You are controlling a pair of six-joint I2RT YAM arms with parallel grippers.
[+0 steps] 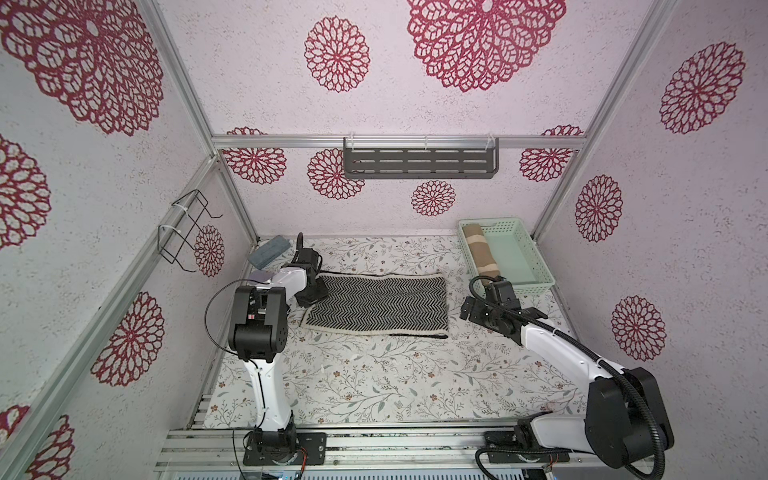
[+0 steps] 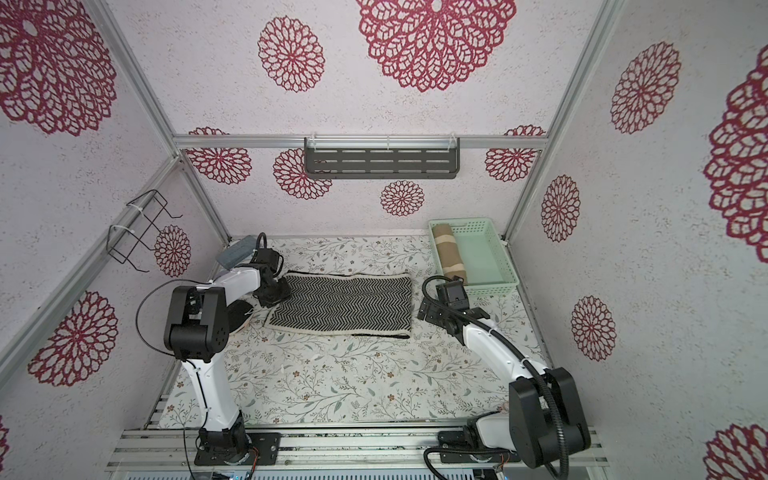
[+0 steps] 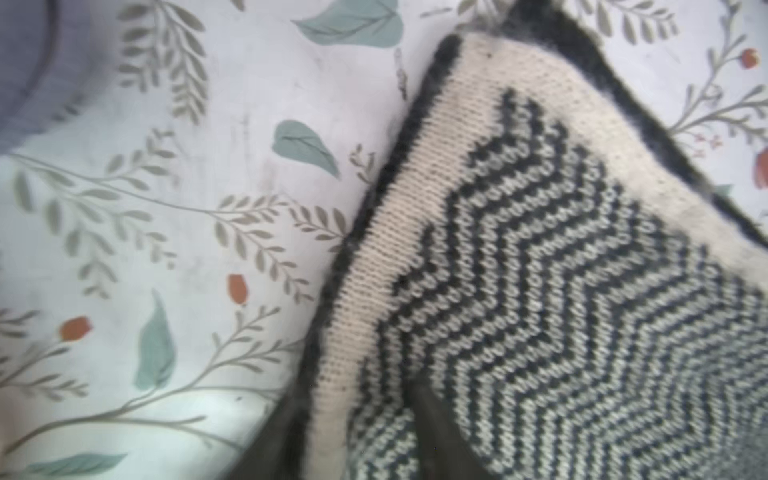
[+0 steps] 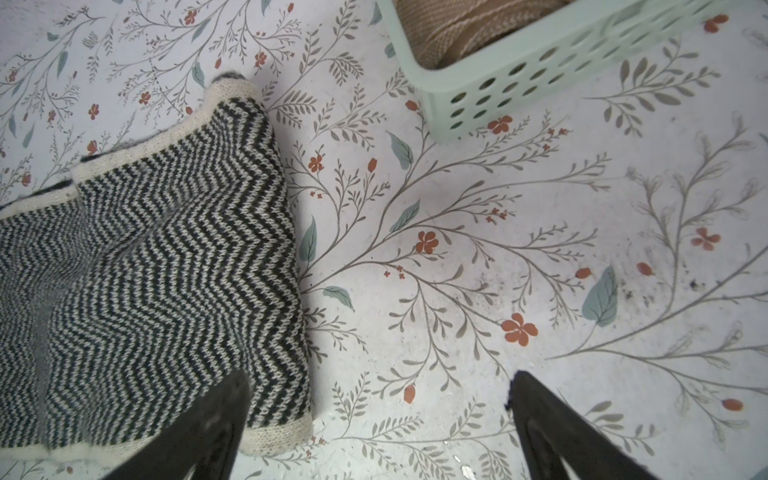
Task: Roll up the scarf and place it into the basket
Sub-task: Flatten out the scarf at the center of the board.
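A black-and-white zigzag scarf (image 1: pixel 378 305) (image 2: pixel 345 305) lies flat and unrolled on the middle of the table. My left gripper (image 1: pixel 313 293) (image 2: pixel 276 293) sits at its left end. In the left wrist view the left gripper (image 3: pixel 357 419) is closing on the scarf (image 3: pixel 540 270), with the cream border between its two dark fingers. My right gripper (image 1: pixel 469 309) (image 2: pixel 430 309) (image 4: pixel 378 376) hangs open just past the scarf's (image 4: pixel 166 257) right end, holding nothing. The mint-green basket (image 1: pixel 536 286) (image 2: pixel 494 289) (image 4: pixel 519 79) stands at the back right, close behind the right gripper.
A rolled tan cloth (image 1: pixel 480 249) (image 4: pixel 449 25) lies along the basket's left side. A grey-blue block (image 1: pixel 270 249) rests at the back left behind the left arm. A dark slotted shelf (image 1: pixel 419 160) hangs on the back wall and a black wire rack (image 1: pixel 187 232) on the left wall.
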